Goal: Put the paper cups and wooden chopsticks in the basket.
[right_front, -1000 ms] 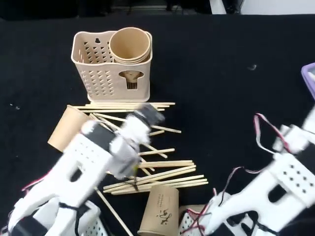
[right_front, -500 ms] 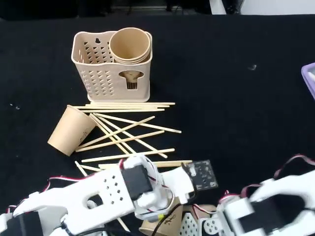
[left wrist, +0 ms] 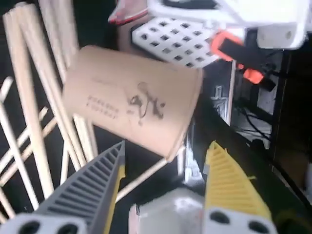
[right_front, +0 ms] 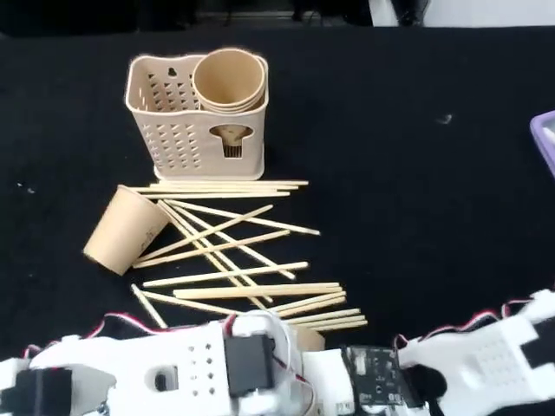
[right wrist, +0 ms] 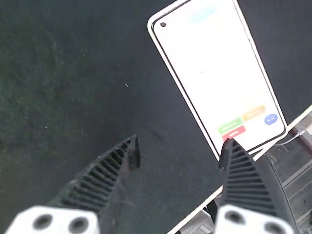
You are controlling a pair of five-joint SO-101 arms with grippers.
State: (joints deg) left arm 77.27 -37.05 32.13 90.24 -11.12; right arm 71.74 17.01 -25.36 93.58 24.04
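Observation:
A beige perforated basket (right_front: 178, 130) stands at the back left with stacked paper cups (right_front: 230, 80) in one compartment. Another paper cup (right_front: 121, 230) lies on its side to the left of the scattered wooden chopsticks (right_front: 234, 251). A printed paper cup (left wrist: 131, 100) lies on its side just ahead of my left gripper (left wrist: 165, 148), which is open with nothing between its fingers. Chopsticks (left wrist: 29, 97) lie beside that cup. In the high view the left arm (right_front: 199, 373) covers most of this cup (right_front: 308, 338) at the front edge. My right gripper (right wrist: 180, 144) is open over bare black table.
A phone (right wrist: 214, 73) with a lit screen lies on the black table near the right gripper. A purple object (right_front: 545, 139) sits at the right edge. The right arm (right_front: 486, 364) is low at the front right. Open table spreads right of the basket.
The left arm pulled back from over the chopsticks toward the front edge, down to the printed cup. The right arm sank lower at the front right.

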